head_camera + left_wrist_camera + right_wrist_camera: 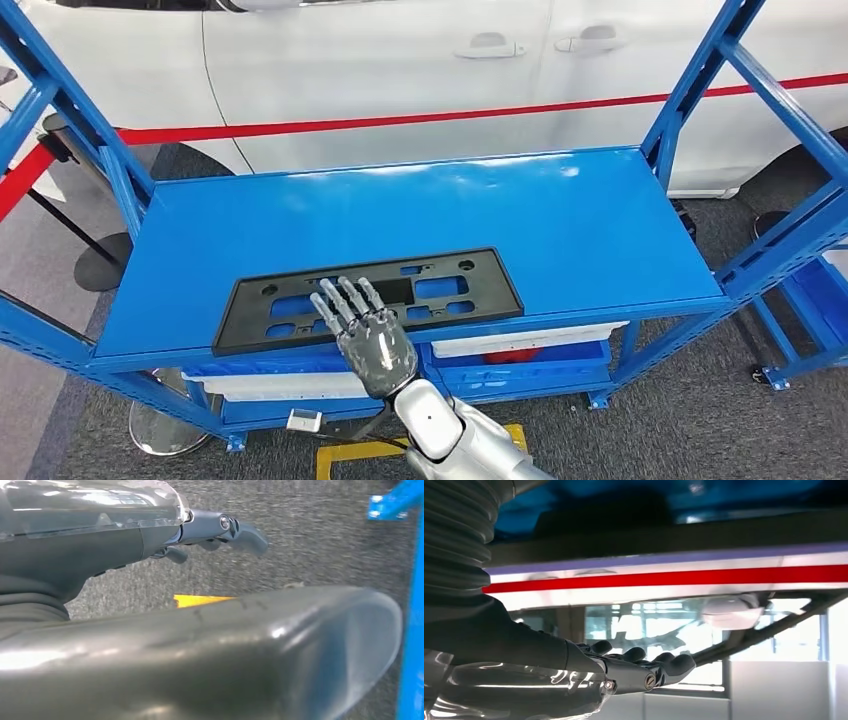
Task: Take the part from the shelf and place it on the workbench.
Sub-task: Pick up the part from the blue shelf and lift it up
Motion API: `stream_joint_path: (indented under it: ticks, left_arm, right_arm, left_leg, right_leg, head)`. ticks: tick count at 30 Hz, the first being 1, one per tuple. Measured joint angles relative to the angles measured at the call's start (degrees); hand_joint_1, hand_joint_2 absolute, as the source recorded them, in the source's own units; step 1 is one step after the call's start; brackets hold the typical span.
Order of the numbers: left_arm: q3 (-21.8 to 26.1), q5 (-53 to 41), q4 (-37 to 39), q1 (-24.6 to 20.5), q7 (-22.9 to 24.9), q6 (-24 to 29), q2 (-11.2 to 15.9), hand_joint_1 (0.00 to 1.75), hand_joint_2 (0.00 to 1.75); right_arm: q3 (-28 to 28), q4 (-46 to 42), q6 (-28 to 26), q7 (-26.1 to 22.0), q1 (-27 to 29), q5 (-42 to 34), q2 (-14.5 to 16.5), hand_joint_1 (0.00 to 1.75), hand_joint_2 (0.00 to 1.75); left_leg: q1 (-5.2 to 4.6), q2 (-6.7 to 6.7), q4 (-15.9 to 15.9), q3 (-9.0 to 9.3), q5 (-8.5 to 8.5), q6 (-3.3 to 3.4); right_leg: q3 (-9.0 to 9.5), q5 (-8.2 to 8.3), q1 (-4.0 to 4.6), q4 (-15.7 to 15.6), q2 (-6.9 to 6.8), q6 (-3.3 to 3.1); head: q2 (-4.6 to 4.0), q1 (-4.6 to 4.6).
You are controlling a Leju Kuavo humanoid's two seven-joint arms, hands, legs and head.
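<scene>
Nearby, white car (400, 60) behind shelf (600, 230); right robot hand (365, 330) over part (250, 310).

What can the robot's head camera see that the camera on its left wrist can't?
The head view has the flat black part lying near the front edge of the blue shelf, with the right hand reaching over it, fingers spread. Behind stands a white car with a red barrier strap in front.

The left wrist view has the left hand hanging low over grey carpet, holding nothing, beside a yellow floor marking.

Both show blue shelf framing and grey carpet.
</scene>
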Motion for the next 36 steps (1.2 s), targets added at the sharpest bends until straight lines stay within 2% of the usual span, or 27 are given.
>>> stream_joint_path:
  ticks: [2,4,5,6,7,8,9,11,12,15,17,19,20,21,22,24,26,29,31,32,34,35,36]
  left_arm:
    - [-0.56,0.01,0.07,-0.20,-0.01,-0.19,0.33,0.00,0.00]
    - [-1.08,-0.01,0.13,-0.35,-0.01,-0.54,0.73,0.00,0.00]
    - [-1.41,0.01,0.16,-0.34,-0.01,-0.71,0.95,0.00,0.00]
    - [-1.72,0.05,0.18,-0.32,-0.01,-0.84,1.18,0.00,0.00]
    - [-2.01,0.13,0.21,-0.31,-0.01,-0.91,1.41,0.00,0.00]
    - [-2.23,0.19,0.25,-0.32,-0.01,-0.93,1.62,0.00,0.00]
    - [-2.46,0.24,0.29,-0.35,-0.02,-0.94,1.79,0.00,0.00]
    - [-3.00,0.27,0.34,-0.52,-0.08,-0.98,2.08,0.00,0.00]
    - [-3.29,0.27,0.34,-0.56,-0.11,-1.04,2.19,0.00,0.00]
    - [-4.22,0.53,0.34,-0.64,-0.22,-1.42,2.38,0.00,0.00]
    - [-4.74,0.82,0.34,-0.82,-0.40,-1.66,2.52,0.00,0.00]
    - [-5.05,1.16,0.38,-0.91,-0.60,-1.73,2.71,0.00,0.00]
    - [-5.20,1.33,0.40,-0.91,-0.66,-1.73,2.76,0.00,0.00]
    - [-5.38,1.50,0.43,-0.91,-0.69,-1.73,2.80,0.00,0.00]
    - [-5.56,1.59,0.45,-0.91,-0.71,-1.72,2.81,0.00,0.00]
    - [-5.89,1.81,0.45,-0.98,-0.74,-1.69,2.81,0.00,0.00]
    - [-6.11,2.00,0.46,-1.07,-0.75,-1.62,2.81,0.00,0.00]
    - [-6.26,2.49,0.51,-1.10,-0.69,-1.37,2.87,0.00,0.00]
    - [-6.29,3.01,0.55,-1.06,-0.64,-1.13,2.96,0.00,0.00]
    - [-6.29,3.19,0.56,-1.06,-0.62,-1.02,3.01,0.00,0.00]
    - [-6.32,3.55,0.56,-1.05,-0.60,-0.92,3.02,0.00,0.00]
    - [-6.33,3.83,0.56,-0.98,-0.60,-0.90,3.02,0.00,0.00]
    - [-6.34,4.20,0.57,-0.87,-0.60,-0.87,3.01,0.00,0.00]
  right_arm:
    - [-1.53,0.80,0.96,0.66,-0.91,0.01,0.24,0.00,1.75]
    - [-3.05,1.69,3.23,1.64,-1.87,0.01,0.33,0.00,1.75]
    - [-3.86,2.10,4.36,1.97,-2.25,0.01,0.29,0.00,1.75]
    - [-4.68,2.46,5.21,2.09,-2.62,0.00,0.23,0.00,1.75]
    - [-5.48,2.76,5.66,2.00,-2.97,0.01,0.19,0.00,1.75]
    - [-6.21,3.00,5.93,1.90,-3.31,0.01,0.16,0.00,1.75]
    - [-6.83,3.25,6.37,1.97,-3.68,0.01,0.14,0.00,1.75]
    - [-7.85,3.84,8.08,2.25,-4.52,0.01,0.08,0.03,1.75]
    - [-8.42,4.23,9.47,2.38,-5.03,0.01,0.02,0.44,1.75]
    - [-10.30,5.63,14.75,1.74,-7.27,0.00,-0.16,1.71,1.75]
    - [-11.14,6.71,17.56,0.78,-8.80,0.00,-0.31,1.75,1.75]
    - [-11.61,7.80,18.78,-0.19,-9.42,-0.01,-0.43,1.75,1.75]
    - [-11.74,8.28,19.02,-0.57,-9.44,-0.01,-0.45,1.75,1.75]
    - [-11.88,8.68,19.12,-0.85,-9.40,-0.01,-0.45,1.75,1.75]
    - [-11.99,8.99,19.16,-1.02,-9.41,-0.01,-0.45,1.75,1.75]
    - [-12.20,9.40,19.14,-1.27,-9.55,0.00,-0.43,1.75,1.75]
    - [-12.39,9.68,18.98,-1.66,-9.70,-0.02,-0.35,1.75,1.75]
    - [-12.82,10.12,17.76,-2.20,-9.63,-0.21,-0.17,1.75,1.75]
    - [-13.07,10.42,16.52,-2.59,-9.51,-0.27,-0.12,1.75,1.75]
    - [-13.14,10.54,15.95,-2.80,-9.42,-0.27,-0.09,1.75,1.75]
    - [-13.20,10.76,15.00,-3.24,-9.08,-0.32,-0.08,1.75,1.75]
    - [-13.34,10.81,14.45,-3.65,-8.75,-0.54,-0.08,1.75,1.75]
    - [-13.63,10.75,13.64,-4.33,-8.32,-1.10,-0.08,1.75,1.75]
  left_leg:
    - [0.19,0.13,4.83,-2.36,-2.63,-0.48]
    - [0.45,0.14,11.24,-6.27,-5.57,-0.96]
    - [0.59,0.15,12.72,-7.52,-5.82,-1.18]
    - [0.73,0.15,12.28,-7.85,-4.89,-1.33]
    - [0.86,0.16,9.78,-7.16,-2.85,-1.49]
    - [0.98,0.19,5.99,-5.83,-0.33,-1.61]
    - [0.93,0.23,2.57,-4.69,1.09,-1.55]
    - [0.66,0.32,-0.98,-3.56,1.97,-0.83]
    - [0.48,0.31,-1.06,-3.62,1.78,-0.31]
    - [0.82,0.35,-1.49,-3.28,3.32,1.08]
    - [1.00,0.48,-1.76,-3.21,3.62,1.58]
    - [0.96,0.47,-1.77,-3.28,3.60,1.78]
    - [0.95,0.45,-1.75,-3.29,3.58,1.80]
    - [0.94,0.40,-1.74,-3.27,3.55,1.79]
    - [0.94,0.33,-1.73,-3.19,3.50,1.74]
    - [0.85,0.19,-1.71,-2.97,3.30,1.47]
    - [0.66,0.11,-1.67,-2.90,3.10,1.00]
    - [0.63,0.10,-1.95,-2.75,2.99,0.09]
    - [0.73,0.15,-0.32,-3.31,1.74,-0.46]
    - [0.81,0.17,1.98,-4.35,0.37,-0.67]
    - [0.92,0.19,8.86,-7.72,-2.83,-1.02]
    - [0.98,0.19,11.52,-9.11,-3.57,-1.18]
    - [1.02,0.20,12.65,-9.80,-3.37,-1.32]
  right_leg:
    - [0.72,-0.09,-0.29,-0.42,-0.07,-0.18]
    - [0.76,-0.31,-0.28,-0.36,-0.06,-0.28]
    - [0.78,-0.44,-0.29,-0.27,0.00,-0.26]
    - [0.82,-0.58,-0.34,-0.13,0.08,-0.17]
    - [0.87,-0.75,-0.42,0.08,0.17,-0.02]
    - [0.91,-0.97,-0.52,0.36,0.24,0.19]
    - [0.91,-1.14,-0.57,0.66,0.27,0.48]
    - [0.68,-1.39,-0.57,1.07,0.24,1.18]
    - [0.61,-1.43,-0.54,1.13,0.20,1.55]
    - [0.49,-2.17,-0.45,1.86,0.17,2.59]
    - [-1.45,-4.82,-0.65,6.13,0.18,3.13]
    - [-5.09,-8.15,-0.83,13.51,0.14,3.54]
    - [-6.46,-8.78,-0.90,16.12,0.13,3.65]
    - [-6.83,-8.24,-0.94,16.60,0.13,3.67]
    - [-6.09,-6.70,-0.96,14.85,0.12,3.60]
    - [-2.34,-2.86,-0.84,7.12,0.13,3.17]
    - [0.24,-1.28,-0.57,1.70,0.15,2.66]
    - [0.73,-1.23,-0.49,0.46,0.14,1.85]
    - [1.25,-0.98,-0.81,-0.25,0.07,1.15]
    - [1.47,-0.89,-0.94,-0.53,0.02,0.85]
    - [1.55,-0.97,-0.78,-0.56,-0.02,0.47]
    - [1.57,-1.03,-0.72,-0.52,-0.02,0.41]
    - [1.61,-1.12,-0.69,-0.45,0.01,0.40]
  head:
    - [0.00,-0.05]
    - [0.00,-0.08]
    - [0.00,-0.08]
    - [0.00,-0.07]
    - [0.00,-0.07]
    - [0.00,-0.07]
    - [0.00,-0.07]
    - [0.00,-0.05]
    - [0.00,-0.03]
    - [0.00,0.05]
    - [0.00,0.17]
    - [0.00,0.25]
    - [0.00,0.25]
    - [0.00,0.25]
    - [0.00,0.25]
    - [0.00,0.25]
    - [0.00,0.24]
    - [0.00,0.24]
    - [0.00,0.19]
    - [0.00,0.13]
    - [0.00,0.07]
    - [0.00,0.08]
    - [0.00,0.09]
